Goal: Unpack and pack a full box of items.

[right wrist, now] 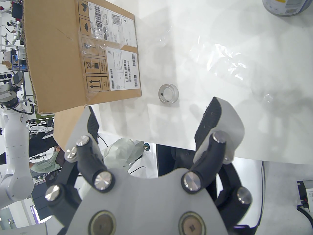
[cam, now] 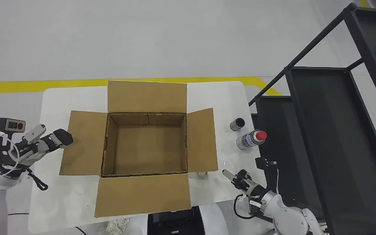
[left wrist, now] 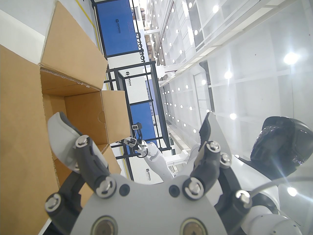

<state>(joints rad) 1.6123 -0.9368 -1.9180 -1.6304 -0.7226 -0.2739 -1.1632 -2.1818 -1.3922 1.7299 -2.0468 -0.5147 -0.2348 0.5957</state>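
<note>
Lying open, the brown cardboard box (cam: 147, 97) splays four flaps

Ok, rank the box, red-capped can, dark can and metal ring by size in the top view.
Largest to smallest:
box
red-capped can
dark can (seen from above, so less sure)
metal ring

One open brown cardboard box (cam: 147, 144), one small silver metal ring (cam: 202, 174), and two cylindrical tins at right: one dark-topped tin (cam: 238, 124), one red-capped tin (cam: 251, 139).
</note>
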